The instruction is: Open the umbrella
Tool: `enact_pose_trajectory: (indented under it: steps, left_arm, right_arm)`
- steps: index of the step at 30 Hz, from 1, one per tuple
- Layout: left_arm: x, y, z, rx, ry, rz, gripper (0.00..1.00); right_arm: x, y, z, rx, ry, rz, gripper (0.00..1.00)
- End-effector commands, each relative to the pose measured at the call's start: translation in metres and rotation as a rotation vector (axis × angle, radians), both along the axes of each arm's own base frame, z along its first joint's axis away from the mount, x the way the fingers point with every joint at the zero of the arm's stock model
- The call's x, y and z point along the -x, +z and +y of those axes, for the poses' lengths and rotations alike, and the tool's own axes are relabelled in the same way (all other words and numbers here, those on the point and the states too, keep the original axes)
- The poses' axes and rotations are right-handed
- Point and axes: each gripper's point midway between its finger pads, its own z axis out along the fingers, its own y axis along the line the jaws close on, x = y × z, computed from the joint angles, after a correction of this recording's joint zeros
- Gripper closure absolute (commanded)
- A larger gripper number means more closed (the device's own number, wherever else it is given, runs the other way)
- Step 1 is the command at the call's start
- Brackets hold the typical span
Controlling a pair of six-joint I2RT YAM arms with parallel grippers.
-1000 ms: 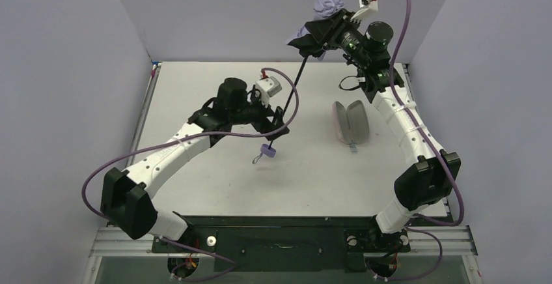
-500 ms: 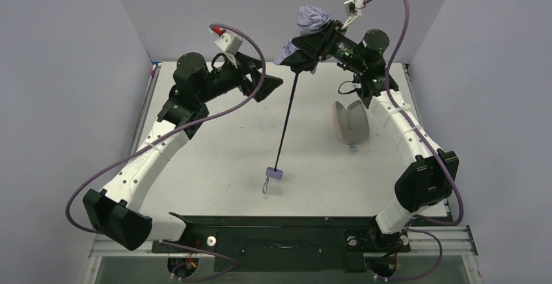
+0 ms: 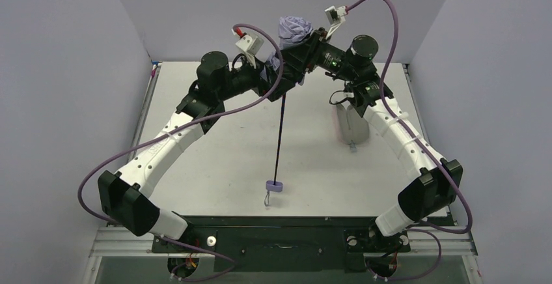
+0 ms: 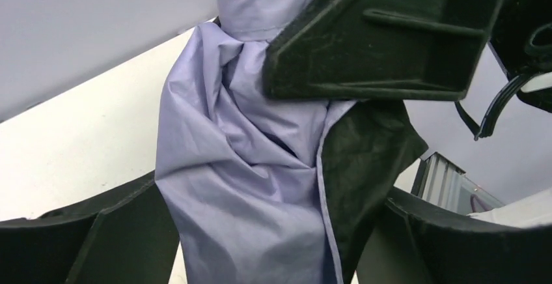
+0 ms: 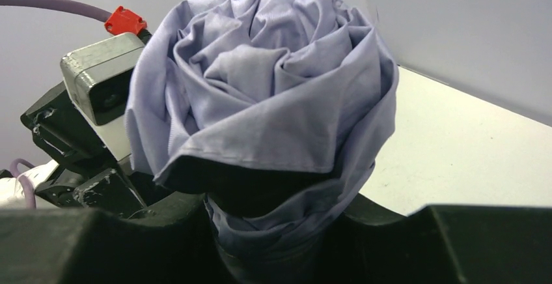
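Our left hand (image 3: 269, 79) has swung beside the one umbrella (image 3: 294, 28), grip unclear; our right hand (image 3: 294, 56) clamps its canopy.

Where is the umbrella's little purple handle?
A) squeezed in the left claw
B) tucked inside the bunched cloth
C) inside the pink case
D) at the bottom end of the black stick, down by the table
D: the handle hangs at the low end of the black shaft, far below the canopy gripped by the right claw.
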Motion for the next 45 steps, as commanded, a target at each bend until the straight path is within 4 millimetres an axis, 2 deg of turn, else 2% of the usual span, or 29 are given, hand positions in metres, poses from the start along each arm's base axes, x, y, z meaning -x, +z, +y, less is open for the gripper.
enact_pose_trajectory:
  steps: [1,2,4,5,6,7,8,9,10,11,15,17,22,26,31,33,35,36,37,38,39,40,41,42,43,44,45]
  left_arm:
    - [-0.004,0.033,0.001,0.063,0.022,-0.052,0.29]
    - [-0.003,0.030,-0.001,0.072,0.008,-0.037,0.41]
    - [0.000,0.029,-0.004,0.101,-0.014,-0.015,0.54]
    - [0.000,0.037,-0.002,0.129,-0.019,-0.035,0.57]
    - [0.003,0.033,-0.003,0.148,-0.037,-0.009,0.65]
    - [0.004,0.042,0.000,0.178,-0.040,-0.034,0.77]
    - [0.005,0.043,0.000,0.206,-0.050,-0.025,0.84]
    - [0.005,0.046,0.005,0.220,-0.046,-0.030,0.96]
    - [0.005,0.045,0.006,0.238,-0.046,-0.018,0.99]
    - [0.004,0.048,0.011,0.248,-0.038,-0.021,1.00]
    - [0.003,0.050,0.020,0.276,-0.024,-0.020,1.00]
    - [0.003,0.052,0.023,0.282,-0.018,-0.028,1.00]
    - [0.008,0.050,0.020,0.272,-0.055,-0.038,1.00]
    - [0.012,0.048,0.015,0.254,-0.081,-0.046,1.00]
    - [0.016,0.057,0.011,0.248,-0.100,-0.070,1.00]
    - [0.018,0.060,0.010,0.247,-0.112,-0.079,1.00]
    - [0.023,0.062,0.009,0.239,-0.137,-0.092,1.00]
    - [0.026,0.062,0.007,0.234,-0.149,-0.096,1.00]
    - [0.031,0.063,0.006,0.229,-0.177,-0.102,1.00]
    - [0.035,0.064,0.005,0.228,-0.194,-0.106,1.00]
    - [0.041,0.064,0.004,0.222,-0.226,-0.105,1.00]
    - [0.046,0.062,0.004,0.215,-0.255,-0.103,1.00]
    - [0.049,0.062,0.004,0.214,-0.268,-0.095,0.99]
    - [0.052,0.060,0.006,0.213,-0.285,-0.081,0.81]
    - [0.053,0.061,0.011,0.216,-0.285,-0.082,0.67]
    - [0.055,0.058,0.013,0.221,-0.296,-0.054,0.40]
    - [0.053,0.061,0.021,0.233,-0.283,-0.063,0.18]
  right_arm:
    - [0.034,0.048,-0.003,-0.066,0.025,-0.141,0.96]
    - [0.036,0.050,-0.003,-0.074,0.034,-0.140,0.96]
    - [0.040,0.051,0.000,-0.087,0.053,-0.135,0.92]
    - [0.040,0.051,0.000,-0.091,0.060,-0.129,0.88]
    - [0.040,0.050,0.000,-0.092,0.061,-0.126,0.86]
    - [0.039,0.050,-0.001,-0.094,0.063,-0.121,0.81]
    - [0.039,0.050,-0.001,-0.096,0.064,-0.120,0.78]
    - [0.039,0.052,-0.002,-0.098,0.065,-0.122,0.70]
    - [0.039,0.053,-0.004,-0.099,0.064,-0.125,0.66]
    - [0.038,0.054,-0.006,-0.099,0.059,-0.121,0.57]
    - [0.028,0.054,-0.020,-0.099,0.021,-0.102,0.34]
    - [0.023,0.053,-0.027,-0.091,0.003,-0.098,0.29]
    - [0.015,0.058,-0.039,-0.083,-0.035,-0.112,0.26]
    - [0.013,0.058,-0.034,-0.068,-0.026,-0.117,0.26]
    - [0.011,0.036,-0.021,-0.005,-0.007,-0.071,0.26]
    - [0.011,0.028,-0.017,0.015,0.001,-0.058,0.28]
    - [0.012,0.024,-0.013,0.026,0.010,-0.059,0.35]
    - [0.009,0.022,-0.012,0.029,0.010,-0.060,0.47]
    - [0.009,0.024,-0.011,0.026,0.014,-0.065,0.55]
    - [0.008,0.025,-0.010,0.021,0.018,-0.068,0.69]
    - [0.008,0.026,-0.010,0.018,0.025,-0.074,0.77]
    - [0.008,0.030,-0.009,0.006,0.032,-0.081,0.93]
    - [0.009,0.032,-0.010,-0.001,0.045,-0.088,1.00]
    - [0.010,0.038,-0.010,-0.031,0.059,-0.095,1.00]
    - [0.012,0.040,-0.011,-0.055,0.079,-0.071,1.00]
    - [0.014,0.048,-0.012,-0.083,0.089,-0.103,1.00]
    - [0.015,0.055,-0.014,-0.120,0.109,-0.111,1.00]
